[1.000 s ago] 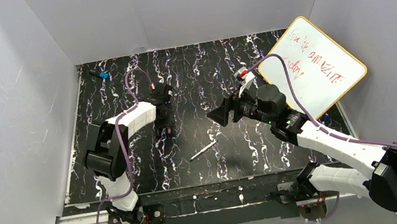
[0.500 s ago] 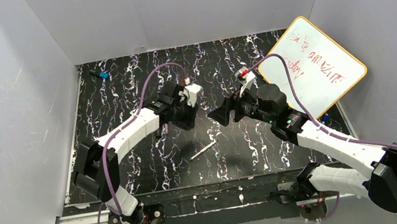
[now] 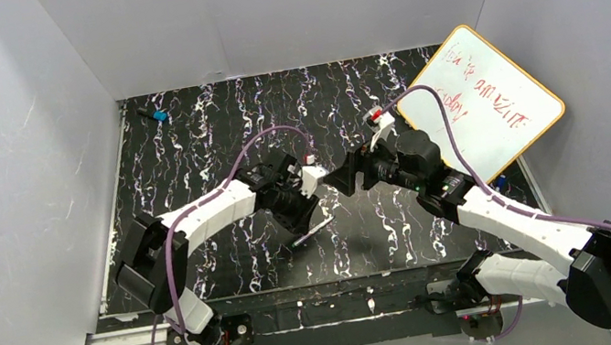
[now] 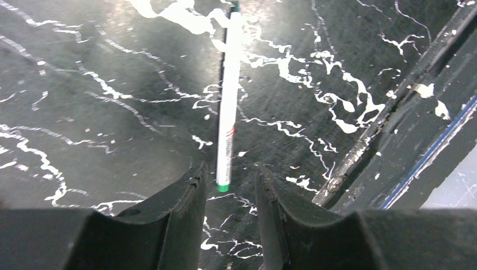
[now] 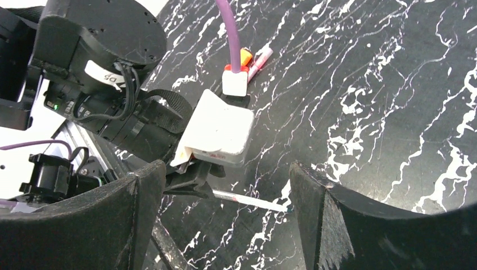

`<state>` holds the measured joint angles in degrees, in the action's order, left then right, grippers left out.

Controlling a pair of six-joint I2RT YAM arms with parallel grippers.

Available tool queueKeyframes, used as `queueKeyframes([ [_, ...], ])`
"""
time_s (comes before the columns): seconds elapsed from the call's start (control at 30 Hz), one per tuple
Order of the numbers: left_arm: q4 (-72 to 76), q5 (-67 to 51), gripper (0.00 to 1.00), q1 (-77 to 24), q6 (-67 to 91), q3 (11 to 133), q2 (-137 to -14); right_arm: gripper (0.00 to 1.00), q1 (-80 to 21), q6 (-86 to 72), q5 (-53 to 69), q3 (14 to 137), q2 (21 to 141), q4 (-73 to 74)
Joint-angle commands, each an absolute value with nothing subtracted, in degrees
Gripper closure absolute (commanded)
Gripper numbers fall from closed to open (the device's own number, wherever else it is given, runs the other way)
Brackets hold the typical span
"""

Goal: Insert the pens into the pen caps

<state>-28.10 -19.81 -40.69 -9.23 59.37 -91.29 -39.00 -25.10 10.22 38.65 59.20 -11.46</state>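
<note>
Lying flat, the slim white green-ended pen (image 4: 228, 112) faces the left gripper (image 4: 230, 171), part-open and empty.

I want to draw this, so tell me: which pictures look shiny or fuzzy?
Left wrist view: light glares off the table at the top, the left fingers look dark and soft, the white pen is crisp. Right wrist view: the right fingers are blurry black shapes. Top view: evenly lit, clear.

We see the left arm (image 3: 215, 207) has swung from mid-left to frame centre & risen a little; its left pincer (image 4: 228, 183) now straddles the white pen (image 4: 229, 101) at one end.
</note>
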Motion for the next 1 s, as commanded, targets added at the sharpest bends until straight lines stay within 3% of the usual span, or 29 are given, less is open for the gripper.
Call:
queueKeyframes([
  [0.0, -28.3, -23.9, 0.64, -43.1, -9.7, 58.0, -91.7, 0.11, -38.7, -24.7, 10.2, 38.2, 58.2, -11.9],
  [0.47, -23.9, -8.5, 0.63, -46.3, -7.9, 53.3, -93.5, 0.11, -38.2, -25.4, 10.4, 38.2, 57.6, -11.4],
  [0.67, -22.6, -7.7, 0.63, -46.3, -7.8, 51.9, -95.0, 0.11, -37.9, -25.5, 10.4, 38.3, 57.2, -10.9],
  [0.9, -20.4, -8.9, 0.71, -46.3, -6.5, 49.5, -95.5, 0.11, -37.7, -25.8, 9.9, 38.4, 57.1, -10.5],
  [0.97, -19.4, -9.6, 0.77, -46.2, -5.8, 49.0, -96.0, 0.11, -37.5, -26.0, 9.3, 38.3, 56.8, -10.4],
])
